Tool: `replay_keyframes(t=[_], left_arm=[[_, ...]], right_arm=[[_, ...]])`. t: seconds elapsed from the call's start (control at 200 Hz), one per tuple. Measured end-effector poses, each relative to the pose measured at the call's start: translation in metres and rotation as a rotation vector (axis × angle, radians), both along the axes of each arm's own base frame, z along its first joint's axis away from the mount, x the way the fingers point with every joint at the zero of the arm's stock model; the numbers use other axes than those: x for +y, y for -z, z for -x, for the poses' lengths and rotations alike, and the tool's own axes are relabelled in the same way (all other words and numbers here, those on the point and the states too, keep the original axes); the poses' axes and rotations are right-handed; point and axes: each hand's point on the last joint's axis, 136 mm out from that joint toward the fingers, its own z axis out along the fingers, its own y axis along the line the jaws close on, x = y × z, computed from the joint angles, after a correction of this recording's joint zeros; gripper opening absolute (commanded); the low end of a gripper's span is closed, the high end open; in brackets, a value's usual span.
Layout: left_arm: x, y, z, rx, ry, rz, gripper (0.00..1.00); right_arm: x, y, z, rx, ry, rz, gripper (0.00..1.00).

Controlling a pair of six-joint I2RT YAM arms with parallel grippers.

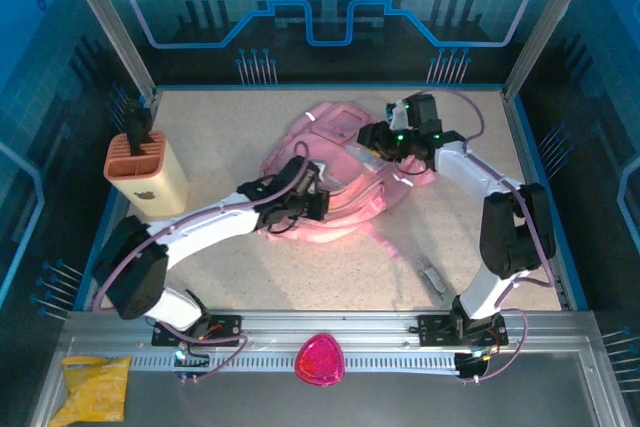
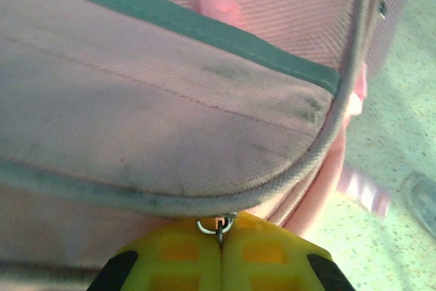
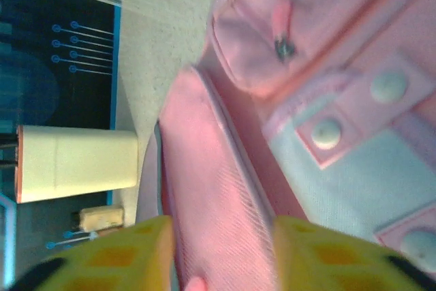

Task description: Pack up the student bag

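Two arms meet on your task's thing, and from the left you first see a beige ribbed plastic holder standing on the speckled table, well apart from the rest. Next comes your left gripper at the near-left edge of the large soft pink backpack, which lies flat at the table's middle, toward the far side. The left wrist view shows the left gripper with its yellow fingers pinched together on a small metal zipper ring under a grey-piped seam. Your right gripper sits over the backpack's far-right part; seen from its wrist, the right gripper has a thick fold of pink fabric between its open fingers. Nearer right, a small grey flat piece lies apart on the table.
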Motion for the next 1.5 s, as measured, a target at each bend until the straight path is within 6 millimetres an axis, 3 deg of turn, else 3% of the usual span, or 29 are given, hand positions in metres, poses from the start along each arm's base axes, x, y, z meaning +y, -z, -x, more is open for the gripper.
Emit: replay_keyframes(t=[0.065, 0.15, 0.29, 0.555, 0.76, 0.94, 1.156, 1.281, 1.501], left_arm=[[-0.016, 0.004, 0.002, 0.016, 0.020, 0.014, 0.00], [-0.030, 0.005, 0.004, 0.031, 0.045, 0.035, 0.00], [-0.043, 0.007, 0.005, 0.043, 0.062, 0.039, 0.00], [-0.063, 0.004, 0.012, 0.045, 0.095, 0.050, 0.00], [-0.070, 0.002, 0.016, 0.044, 0.117, 0.045, 0.00], [-0.068, 0.003, 0.018, 0.042, 0.142, 0.021, 0.00], [-0.065, -0.005, 0.019, 0.006, 0.236, -0.061, 0.00], [-0.054, -0.002, 0.015, -0.016, 0.266, -0.118, 0.00], [0.006, 0.011, -0.010, 0.039, 0.143, -0.151, 0.00]], right_arm=[[-0.012, -0.006, 0.002, -0.009, 0.022, -0.008, 0.63], [-0.023, -0.006, 0.024, 0.007, 0.037, -0.022, 0.69], [-0.032, 0.002, 0.065, 0.056, 0.058, -0.054, 0.64], [-0.020, 0.066, 0.117, 0.264, 0.125, -0.134, 0.50], [-0.003, 0.060, 0.112, 0.246, 0.117, -0.176, 0.34], [-0.004, 0.059, 0.112, 0.245, 0.113, -0.159, 0.00], [-0.013, 0.049, 0.109, 0.222, 0.060, -0.108, 0.00], [-0.030, 0.045, 0.106, 0.210, 0.043, -0.061, 0.00], [-0.059, 0.034, 0.080, 0.203, 0.062, -0.017, 0.00]])
